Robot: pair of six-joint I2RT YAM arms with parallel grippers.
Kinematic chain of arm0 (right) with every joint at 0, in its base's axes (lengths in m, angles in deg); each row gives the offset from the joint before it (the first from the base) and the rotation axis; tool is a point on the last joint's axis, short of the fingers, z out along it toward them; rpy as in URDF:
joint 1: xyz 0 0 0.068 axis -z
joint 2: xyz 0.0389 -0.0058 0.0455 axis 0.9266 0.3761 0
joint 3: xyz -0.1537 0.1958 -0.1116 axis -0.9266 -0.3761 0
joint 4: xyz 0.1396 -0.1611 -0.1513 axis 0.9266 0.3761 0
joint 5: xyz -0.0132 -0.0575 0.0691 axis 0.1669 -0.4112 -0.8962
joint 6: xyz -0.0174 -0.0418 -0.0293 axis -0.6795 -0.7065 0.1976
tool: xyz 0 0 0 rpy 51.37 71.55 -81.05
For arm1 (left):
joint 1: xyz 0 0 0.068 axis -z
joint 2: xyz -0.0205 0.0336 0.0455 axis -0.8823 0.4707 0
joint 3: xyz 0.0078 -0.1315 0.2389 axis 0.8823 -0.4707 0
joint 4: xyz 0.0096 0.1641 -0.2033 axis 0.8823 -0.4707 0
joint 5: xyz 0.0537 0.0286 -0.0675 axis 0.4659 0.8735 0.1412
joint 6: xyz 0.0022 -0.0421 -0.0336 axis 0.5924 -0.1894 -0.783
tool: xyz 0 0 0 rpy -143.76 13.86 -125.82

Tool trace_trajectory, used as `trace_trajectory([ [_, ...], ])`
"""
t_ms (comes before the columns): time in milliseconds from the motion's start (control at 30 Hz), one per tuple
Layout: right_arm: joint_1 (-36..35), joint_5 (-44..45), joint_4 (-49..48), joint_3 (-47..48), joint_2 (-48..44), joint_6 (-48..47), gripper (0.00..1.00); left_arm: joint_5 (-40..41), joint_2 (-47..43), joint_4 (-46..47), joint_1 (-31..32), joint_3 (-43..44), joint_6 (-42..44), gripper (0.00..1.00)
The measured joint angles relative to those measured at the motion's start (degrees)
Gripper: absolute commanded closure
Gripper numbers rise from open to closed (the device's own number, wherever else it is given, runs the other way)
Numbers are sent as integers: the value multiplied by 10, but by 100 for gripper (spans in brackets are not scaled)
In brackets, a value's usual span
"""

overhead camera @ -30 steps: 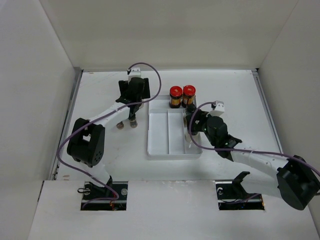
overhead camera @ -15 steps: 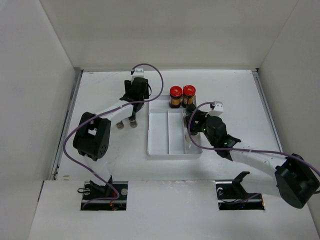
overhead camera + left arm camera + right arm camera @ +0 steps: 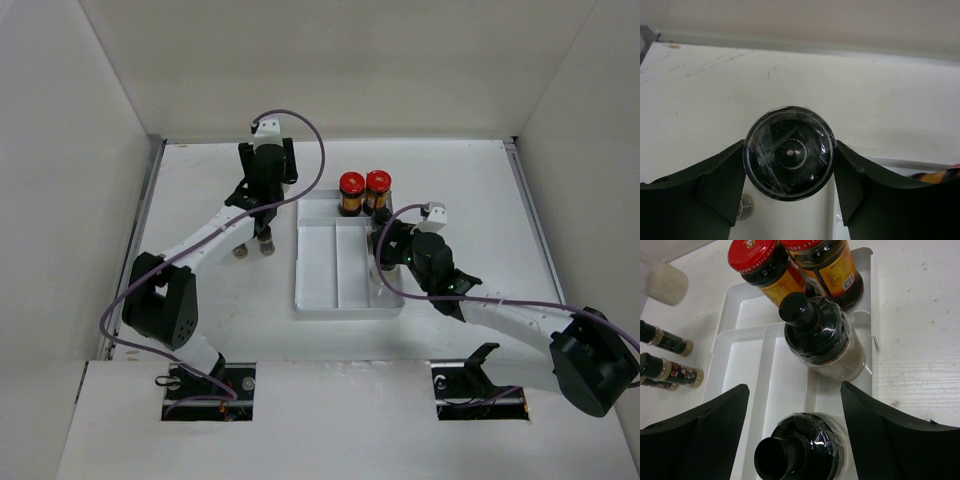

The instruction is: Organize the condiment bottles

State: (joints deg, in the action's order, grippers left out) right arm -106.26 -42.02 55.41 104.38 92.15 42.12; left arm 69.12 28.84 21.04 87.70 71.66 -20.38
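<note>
Nearest, right end effector [image 3: 792, 412]: fingers spread wide, nothing clamped, poised over the right compartment of the white tray [image 3: 315, 285]. Directly below and between the fingers — a black-capped jar [image 3: 800, 455], upright, long axis vertical, cap toward the wrist camera. Just beyond it in the same compartment, a second black-capped jar with beige contents [image 3: 822, 340], also upright. At the tray's far end, two red-lidded amber jars [image 3: 363, 192], side by side, touching or nearly so; whether inside the far compartment or just past the rim cannot be told. Middle and left compartments bare of jars.

Left of the tray on the table [image 3: 450, 170]: two slim black-capped jars [image 3: 253, 247] in the top view, with three standing upright, leaning across the view by perspective, in the right wrist view.

Farthest, left end effector [image 3: 789, 155]: fingers pressed on either side of a round clear-wrapped jar [image 3: 788, 151], seen end-on, axis along the camera line, raised over bare table left of the tray's far corner. Tray lies to this arm's right — likely destination for the carried jar, the open space in its far-left corner.

Left arm nearer to the loose jars.
</note>
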Motion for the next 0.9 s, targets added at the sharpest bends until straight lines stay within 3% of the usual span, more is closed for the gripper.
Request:
trace_trajectory([
  [267, 0, 1, -2, 0, -16, 0, 22, -8, -45, 31, 71, 0, -15, 60],
  [467, 0, 1, -9, -2, -25, 0, 22, -27, 0, 30, 103, 0, -32, 60],
  [900, 0, 1, -12, -4, -26, 0, 22, -27, 81, 47, 110, 0, -38, 59],
])
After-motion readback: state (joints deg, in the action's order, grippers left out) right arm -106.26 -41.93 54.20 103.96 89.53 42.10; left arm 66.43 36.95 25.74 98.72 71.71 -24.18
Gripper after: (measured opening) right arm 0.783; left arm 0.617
